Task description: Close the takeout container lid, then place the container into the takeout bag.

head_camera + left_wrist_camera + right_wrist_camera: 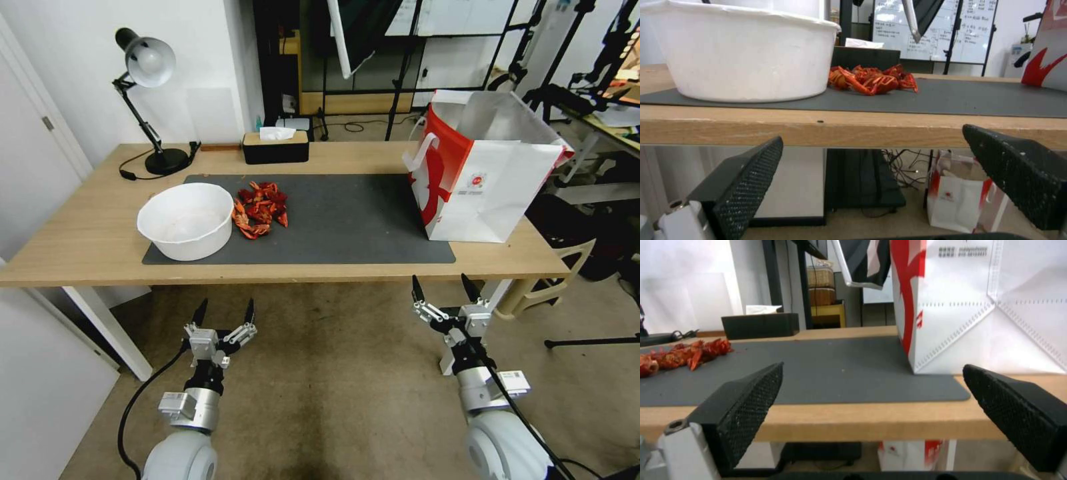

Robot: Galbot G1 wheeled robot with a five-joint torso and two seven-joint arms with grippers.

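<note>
- On the wooden table, a dark grey mat carries most of the items.
- White bowl sits at the mat's left end, upright; inside looks bare white, nothing solid visible in it.
- Red crayfish pile lies loose on the mat just beside the bowl's right side, not inside it.
- Takeout bag stands upright at the right end of the table, partly on the mat, mouth open. White front with small red round logo, red side panel, white handle hanging toward the mat. Interior visible from above looks white; contents: cannot tell.
- Black tissue box at the table's back edge, white tissue sticking out; black desk lamp back left.
- Left gripper hangs below the table's front edge, fingers spread apart, holding nothing; in line with the bowl.
- Right gripper also below the front edge, fingers spread, holding nothing; lined up near the bag's left corner.
- 2nd white-and-red bag stands on the floor under the table.
</note>
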